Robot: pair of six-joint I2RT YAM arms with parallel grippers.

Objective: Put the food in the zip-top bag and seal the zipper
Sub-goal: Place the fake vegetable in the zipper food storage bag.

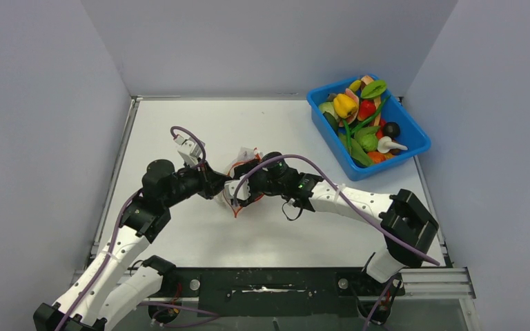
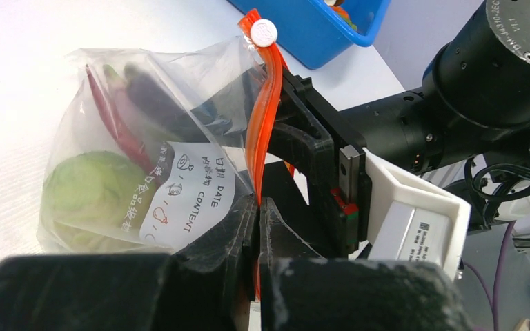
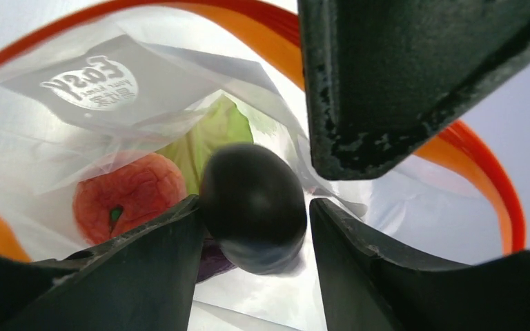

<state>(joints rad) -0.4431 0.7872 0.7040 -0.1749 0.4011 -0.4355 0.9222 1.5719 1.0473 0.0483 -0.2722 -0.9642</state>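
Top view: the bag (image 1: 248, 154) sits at frame centre on the desk (image 1: 262, 238). Left wrist: left jaws clenched on the zipper (image 2: 265, 114), lower centre. Right wrist: right jaws grasp a dark food (image 3: 252, 207) inside the bag's mouth. This looks like the loading step, so next comes release, then withdrawal.

Mouth of the zip-top bag (image 2: 110, 89), ringed by the zipper (image 2: 261, 124), is filled by the right gripper (image 3: 255, 203) and the dark round toy (image 3: 252, 227) between its fingers; the left gripper (image 2: 257, 207) pinches the rim alongside. Bare table (image 1: 262, 121) lies open beyond; the blue tub (image 1: 331, 141) occupies the far right corner.
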